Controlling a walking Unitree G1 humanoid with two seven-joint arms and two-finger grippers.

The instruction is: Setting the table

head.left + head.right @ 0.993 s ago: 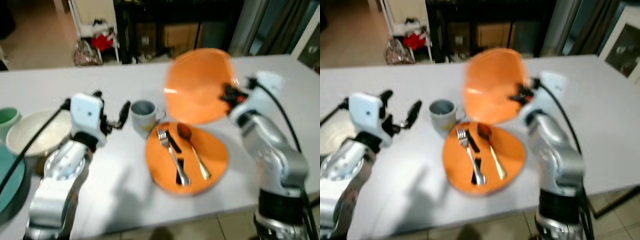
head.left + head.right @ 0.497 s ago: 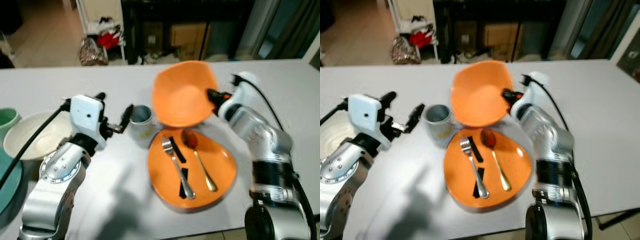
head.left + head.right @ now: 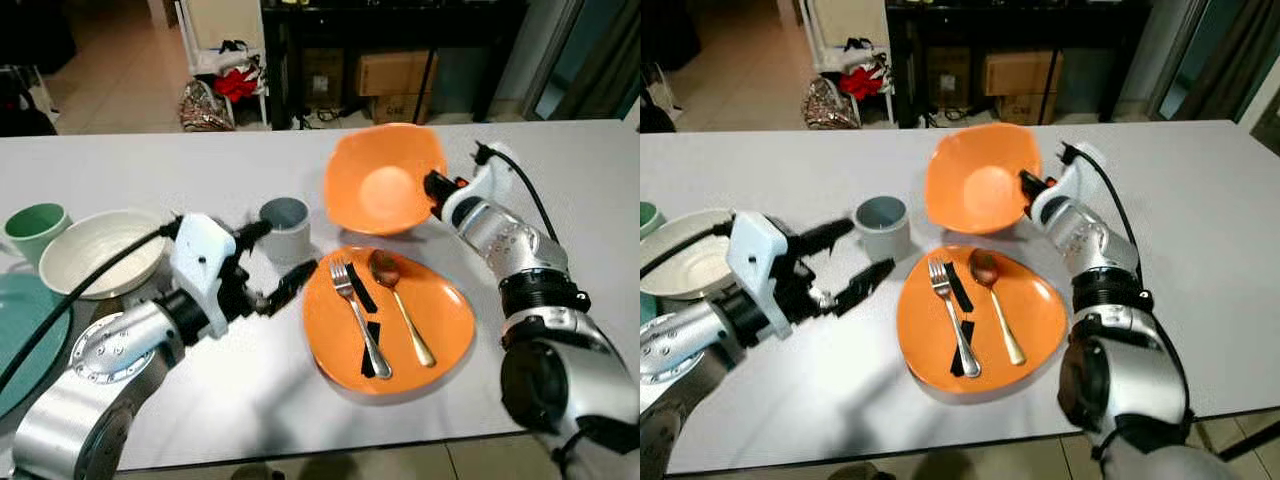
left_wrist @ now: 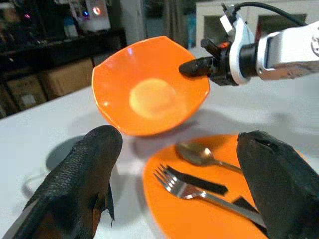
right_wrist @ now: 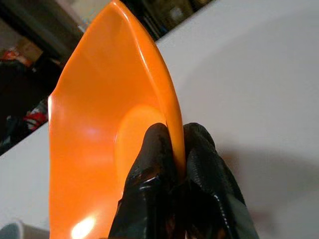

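Right wrist view: R gripper (image 5: 172,149) pinching bowl (image 5: 99,149) rim.
Bowl: tilted, just behind plate (image 3: 440,330), near cup (image 3: 285,222).
Handling: prob light, stiff, slick; rim's the spot imo.
L gripper (image 3: 270,262): spread, by cup.

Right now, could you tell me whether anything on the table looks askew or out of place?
Yes. The orange bowl is tipped steeply on edge, pinched at its rim by the right gripper. The fork, spoon and two flat black strips lie on the orange plate instead of beside it.
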